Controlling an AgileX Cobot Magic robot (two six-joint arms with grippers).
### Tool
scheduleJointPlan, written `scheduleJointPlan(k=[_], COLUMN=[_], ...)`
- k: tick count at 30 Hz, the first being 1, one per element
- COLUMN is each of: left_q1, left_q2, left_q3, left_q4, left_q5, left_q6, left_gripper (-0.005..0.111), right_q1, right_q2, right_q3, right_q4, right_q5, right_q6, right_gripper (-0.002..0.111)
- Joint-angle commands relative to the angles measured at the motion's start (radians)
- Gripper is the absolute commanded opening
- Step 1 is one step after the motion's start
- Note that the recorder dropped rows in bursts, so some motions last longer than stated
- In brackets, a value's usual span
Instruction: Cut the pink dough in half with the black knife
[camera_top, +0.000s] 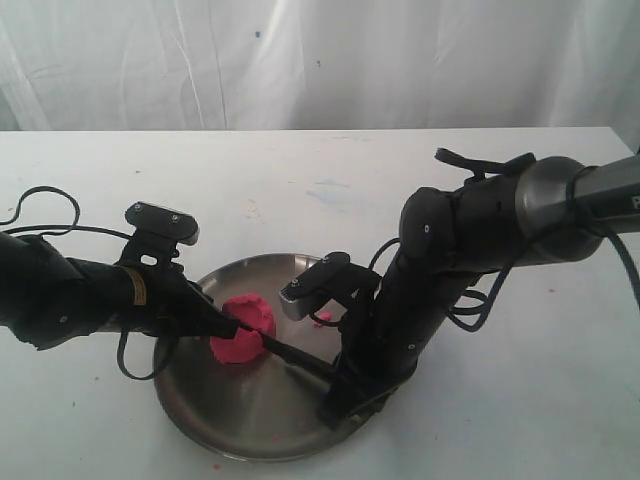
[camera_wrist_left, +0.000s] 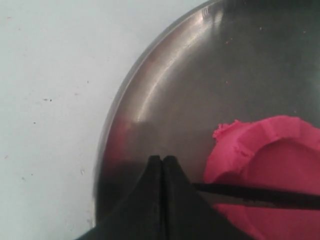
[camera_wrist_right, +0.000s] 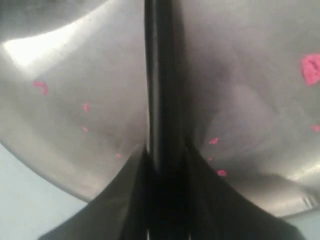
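Observation:
The pink dough (camera_top: 245, 325) lies left of centre in the steel plate (camera_top: 220, 440). The black knife (camera_top: 290, 352) slants across the plate, its blade set into the dough between a far lump and a near lump. My right gripper (camera_top: 338, 398) is shut on the knife's handle near the plate's front right rim. In the right wrist view the knife (camera_wrist_right: 160, 75) runs straight out from the right gripper (camera_wrist_right: 165, 150). My left gripper (camera_top: 228, 325) is shut and empty, touching the dough's left side. In the left wrist view the left gripper (camera_wrist_left: 163, 159) sits beside the dough (camera_wrist_left: 270, 150), and the knife blade (camera_wrist_left: 260, 195) crosses it.
Small pink crumbs (camera_wrist_right: 310, 67) are scattered over the plate's floor (camera_wrist_right: 65, 75). The plate stands near the front edge of a white table (camera_top: 330, 190), with a white curtain behind. The plate's curved rim (camera_wrist_left: 130, 85) lies to the left of my left fingertips.

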Motion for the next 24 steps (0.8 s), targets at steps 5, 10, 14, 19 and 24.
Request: scheduleJointPlan(k=[5, 10, 14, 19, 24], left_q1=[0.000, 0.000, 0.000, 0.000, 0.000], left_q2=[0.006, 0.006, 0.006, 0.006, 0.006], left_q3=[0.004, 0.004, 0.004, 0.004, 0.004], left_q4=[0.003, 0.003, 0.003, 0.003, 0.003], left_q5=[0.028, 0.028, 0.028, 0.028, 0.026], left_q6=[-0.005, -0.005, -0.005, -0.005, -0.005], left_gripper=[0.000, 0.000, 0.000, 0.000, 0.000], right_q1=[0.000, 0.000, 0.000, 0.000, 0.000], right_q2=[0.045, 0.045, 0.045, 0.045, 0.045], right_q3=[-0.001, -0.001, -0.001, -0.001, -0.001], right_q4=[0.013, 0.020, 0.020, 0.020, 0.020], right_q5=[-0.009, -0.009, -0.009, -0.009, -0.009], right_q6=[-0.008, -0.008, -0.008, -0.008, -0.008], right_gripper=[0.000, 0.000, 0.000, 0.000, 0.000])
